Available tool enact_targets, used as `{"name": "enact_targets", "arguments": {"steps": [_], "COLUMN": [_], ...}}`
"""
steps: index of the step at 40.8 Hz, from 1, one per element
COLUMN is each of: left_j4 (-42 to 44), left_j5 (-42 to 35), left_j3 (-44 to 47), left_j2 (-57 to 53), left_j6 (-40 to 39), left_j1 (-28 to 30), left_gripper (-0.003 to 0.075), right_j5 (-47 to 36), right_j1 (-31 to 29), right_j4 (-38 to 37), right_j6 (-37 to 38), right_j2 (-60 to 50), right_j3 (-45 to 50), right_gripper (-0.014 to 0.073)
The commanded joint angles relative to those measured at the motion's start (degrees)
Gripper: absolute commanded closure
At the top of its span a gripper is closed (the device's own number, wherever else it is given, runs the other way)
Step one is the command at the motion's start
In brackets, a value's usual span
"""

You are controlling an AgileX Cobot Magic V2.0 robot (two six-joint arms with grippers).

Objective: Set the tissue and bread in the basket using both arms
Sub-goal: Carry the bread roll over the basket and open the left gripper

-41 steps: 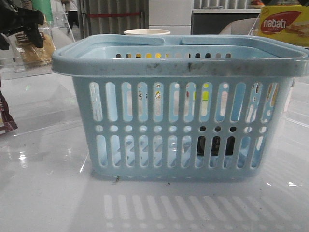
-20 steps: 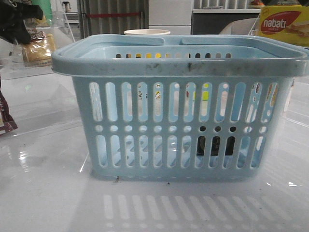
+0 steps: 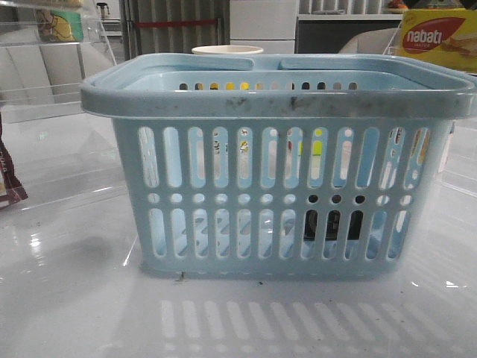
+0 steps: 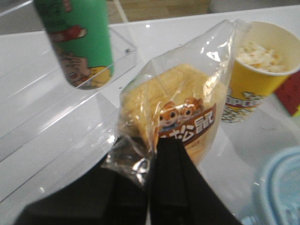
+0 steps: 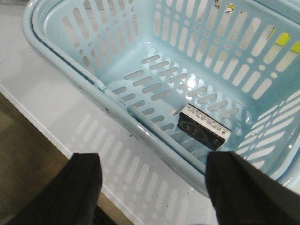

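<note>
The light blue basket (image 3: 276,97) stands mid-table in the front view. The black tissue pack (image 5: 204,126) lies on its floor and shows through the slots in the front view (image 3: 332,224). My left gripper (image 4: 150,152) is shut on the clear wrapper's crimped end of the bread (image 4: 183,108), which is held above the table, the basket rim (image 4: 281,187) off to one side. My right gripper (image 5: 154,176) is open and empty, above the table just outside the basket's rim (image 5: 140,126). Only the fingertips of my right gripper show in the front view.
A green can (image 4: 79,42) stands on a clear acrylic shelf (image 3: 45,67). A yellow popcorn cup (image 4: 255,70) is beside the bread. A nabati box (image 3: 436,37) is at the back right. A dark brown packet (image 3: 7,183) is at the left edge. The table edge (image 5: 28,117) is near my right gripper.
My left gripper with the bread has risen from the top left of the front view until only the bottom of the bread pack still shows there. The basket and the tissue have not moved.
</note>
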Motion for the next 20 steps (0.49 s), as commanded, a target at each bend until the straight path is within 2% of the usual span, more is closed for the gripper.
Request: {"name": "enact_targets", "arguments": {"steps": [1, 10, 20], "left_j4": [-0.9, -0.9, -0.9], "left_j5": [0.6, 7.4, 7.4], "left_j3": [-2.2, -1.9, 0.6], "left_j2": [-5.9, -8.2, -3.5], "left_j6": [1.3, 1.7, 1.7], "left_j1": [-3.5, -16.0, -28.9], "left_gripper": [0.0628, 0.0628, 0.0628], "right_j5": [-3.8, -3.8, -3.8], "right_j1": [-0.1, -0.1, -0.1], "right_j4": [0.3, 0.3, 0.3], "right_j6": [-0.7, -0.7, -0.7], "right_j2": [-1.0, -1.0, -1.0], "right_j3": [-1.5, -1.5, -1.5], "right_gripper": [0.0023, 0.0023, 0.0023]}}
